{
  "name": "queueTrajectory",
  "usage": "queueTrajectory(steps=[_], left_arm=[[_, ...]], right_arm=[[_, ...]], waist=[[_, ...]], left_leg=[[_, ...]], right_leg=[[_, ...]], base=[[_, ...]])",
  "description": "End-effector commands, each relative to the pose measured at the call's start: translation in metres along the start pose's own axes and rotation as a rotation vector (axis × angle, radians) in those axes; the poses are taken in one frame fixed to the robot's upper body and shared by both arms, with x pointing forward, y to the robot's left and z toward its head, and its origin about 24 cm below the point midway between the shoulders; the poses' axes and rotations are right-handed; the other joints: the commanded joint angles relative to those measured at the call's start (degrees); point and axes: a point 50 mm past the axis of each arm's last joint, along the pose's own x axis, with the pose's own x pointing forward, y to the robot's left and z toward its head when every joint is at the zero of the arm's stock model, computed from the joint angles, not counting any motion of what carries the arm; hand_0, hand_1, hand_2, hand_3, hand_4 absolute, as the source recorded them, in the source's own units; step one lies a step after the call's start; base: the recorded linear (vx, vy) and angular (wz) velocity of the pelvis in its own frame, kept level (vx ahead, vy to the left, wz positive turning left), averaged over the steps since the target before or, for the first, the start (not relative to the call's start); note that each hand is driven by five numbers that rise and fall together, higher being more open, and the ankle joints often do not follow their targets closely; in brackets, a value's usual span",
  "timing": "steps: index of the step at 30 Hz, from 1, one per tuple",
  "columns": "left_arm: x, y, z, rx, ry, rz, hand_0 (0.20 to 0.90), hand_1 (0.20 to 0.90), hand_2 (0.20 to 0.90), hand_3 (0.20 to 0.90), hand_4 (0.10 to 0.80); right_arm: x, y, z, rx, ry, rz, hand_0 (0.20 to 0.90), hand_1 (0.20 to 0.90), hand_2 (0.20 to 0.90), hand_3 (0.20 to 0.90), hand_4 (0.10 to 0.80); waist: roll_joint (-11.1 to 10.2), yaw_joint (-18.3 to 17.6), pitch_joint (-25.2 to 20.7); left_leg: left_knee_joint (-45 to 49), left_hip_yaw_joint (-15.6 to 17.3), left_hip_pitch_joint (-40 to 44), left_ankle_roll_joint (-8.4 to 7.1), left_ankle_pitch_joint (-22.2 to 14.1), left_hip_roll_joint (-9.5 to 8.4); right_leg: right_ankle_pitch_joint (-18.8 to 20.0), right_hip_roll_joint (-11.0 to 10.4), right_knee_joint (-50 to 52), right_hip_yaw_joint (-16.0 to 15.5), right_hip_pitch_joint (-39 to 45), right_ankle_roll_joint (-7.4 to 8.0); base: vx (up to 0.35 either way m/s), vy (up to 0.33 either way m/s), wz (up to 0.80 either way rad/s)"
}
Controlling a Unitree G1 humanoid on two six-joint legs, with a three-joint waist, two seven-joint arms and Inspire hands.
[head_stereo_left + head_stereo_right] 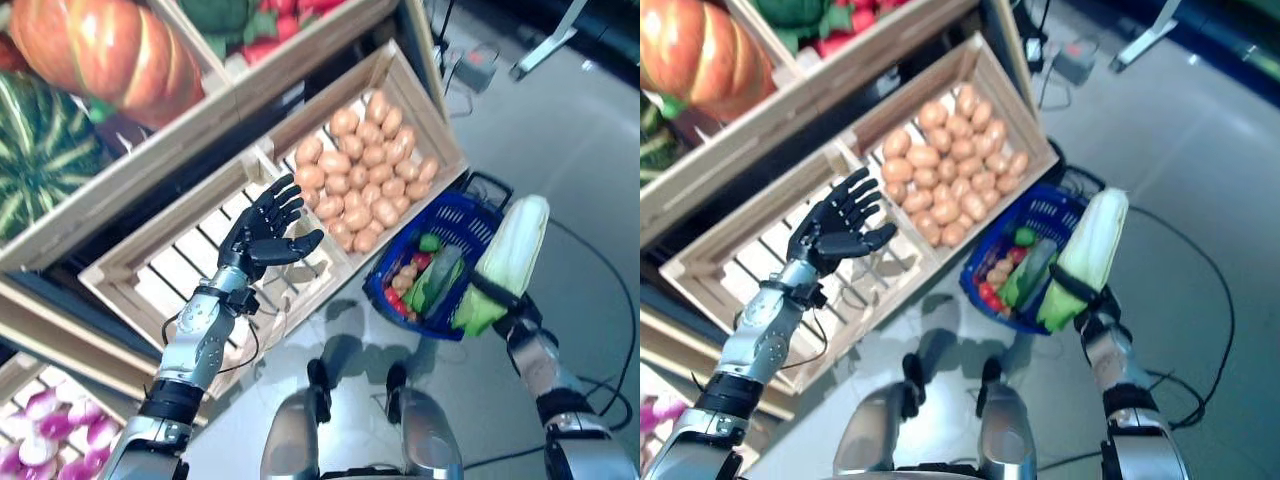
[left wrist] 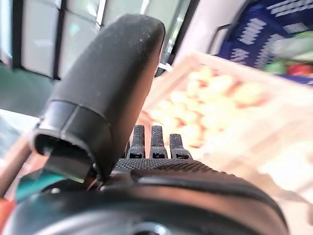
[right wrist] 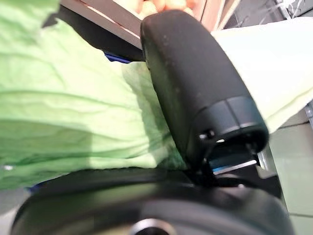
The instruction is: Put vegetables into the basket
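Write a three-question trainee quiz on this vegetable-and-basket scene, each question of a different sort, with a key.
1. True or false: the right hand holds a napa cabbage.
2. Multiple choice: the left hand is A) shut on a potato, B) open above the empty slatted crate, C) inside the basket.
3. Fill in: the crate beside the blue basket is full of ____.

Key: 1 true; 2 B; 3 potatoes.

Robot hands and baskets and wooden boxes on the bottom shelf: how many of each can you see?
Hands: 2, the left hand open and empty, the right hand holding a cabbage
Baskets: 1, the blue basket
Wooden boxes: 2, the potato box and the empty box
Total: 5
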Motion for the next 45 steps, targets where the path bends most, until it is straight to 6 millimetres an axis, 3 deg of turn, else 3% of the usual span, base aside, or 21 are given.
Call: queueTrajectory(steps=[1,9,10,11,17,27,28,29,41,45], left_arm=[[0.01,-0.021,0.039,-0.061,-0.286,-0.066,0.9,0.9,0.9,0.9,0.8],[0.024,-0.037,0.053,-0.089,-0.338,-0.094,0.9,0.9,0.9,0.9,0.8],[0.024,-0.038,0.052,-0.092,-0.335,-0.093,0.9,0.9,0.9,0.9,0.8],[0.026,-0.04,0.054,-0.101,-0.345,-0.097,0.9,0.9,0.9,0.9,0.8],[0.03,-0.047,0.055,-0.091,-0.345,-0.116,0.9,0.9,0.9,0.9,0.8],[0.036,-0.054,0.068,-0.101,-0.377,-0.139,0.9,0.9,0.9,0.9,0.8],[0.036,-0.054,0.067,-0.101,-0.375,-0.14,0.9,0.9,0.9,0.9,0.8],[0.036,-0.054,0.067,-0.101,-0.375,-0.14,0.9,0.9,0.9,0.9,0.8],[0.031,-0.043,0.062,-0.087,-0.351,-0.138,0.9,0.9,0.9,0.9,0.8],[0.027,-0.04,0.055,-0.092,-0.325,-0.141,0.9,0.9,0.9,0.9,0.8]], right_arm=[[0.006,0.007,0.057,0.015,-0.215,-0.01,0.3,0.3,0.3,0.3,0.4],[0.018,0.031,0.112,-0.023,-0.278,-0.018,0.3,0.3,0.3,0.3,0.4],[0.018,0.031,0.112,-0.023,-0.278,-0.018,0.3,0.3,0.3,0.3,0.4],[0.018,0.037,0.122,-0.011,-0.3,-0.017,0.3,0.3,0.3,0.3,0.4],[0.019,0.049,0.135,0.112,-0.325,0.014,0.3,0.3,0.3,0.3,0.4],[0.017,0.075,0.161,0.051,-0.37,0.121,0.3,0.3,0.3,0.3,0.4],[0.017,0.077,0.161,0.045,-0.368,0.127,0.408,0.408,0.408,0.408,0.472],[0.017,0.079,0.161,0.041,-0.366,0.138,0.9,0.9,0.9,0.9,0.8],[0.017,0.076,0.15,0.046,-0.339,0.192,0.9,0.9,0.9,0.9,0.8],[0.019,0.066,0.133,0.049,-0.293,0.186,0.9,0.9,0.9,0.9,0.8]], waist=[[0.85,0.49,0.21],[2.75,1.19,1.01],[2.78,1.23,1.01],[3.13,1.32,1.01],[3.91,1.38,1.01],[5.25,1.36,1.01],[5.18,1.39,1.01],[5.04,1.45,1.01],[3.34,2.49,1.01],[2.22,2.86,1.01]], left_leg=[[15.65,-1.55,-2.78,-0.71,-11.77,-0.36],[33.97,-0.8,-17.22,1.49,-17.05,-0.48],[33.33,-0.81,-16.49,1.23,-17.16,-0.68],[37.27,-0.43,-19.99,2.05,-18.54,-0.68],[41.34,0.54,-24.26,2.9,-22.19,-1.19],[45.13,0.88,-29.57,2.74,-22.54,-1.18],[45.08,0.81,-29.52,2.65,-22.34,-1.13],[44.93,0.72,-29.39,2.56,-22.09,-0.98],[42.7,-0.91,-26.54,2.29,-20.18,-0.28],[37.76,-1.65,-20.78,1.85,-19.13,-0.76]], right_leg=[[-1.7,1.44,4.87,-3.68,-0.22,-5.38],[-8.13,-3.03,24.72,-3.95,-15.92,-6.93],[-8.15,-2.94,24.18,-3.78,-15.34,-6.6],[-9.42,-3.93,28.45,-3.19,-19.41,-7.03],[-10.53,-4.28,33.02,-1.67,-25.44,-6.56],[-11.23,-4.92,37.28,-0.54,-31.89,-6.87],[-11.21,-4.82,37.16,-0.57,-31.78,-6.87],[-11.2,-4.74,36.93,-0.67,-31.58,-6.89],[-10.56,-3.93,34.62,-1.73,-28.0,-6.72],[-9.77,-3.67,30.7,-2.23,-22.06,-5.88]], base=[[-0.157,0.007,0.13],[-0.115,0.024,0.09],[-0.109,0.034,0.02],[0.0,0.0,0.0],[-0.055,-0.013,0.07],[-0.016,-0.002,0.01],[0.03,-0.015,0.0],[0.054,-0.013,-0.01],[0.047,-0.012,0.03],[0.069,0.027,0.04]])
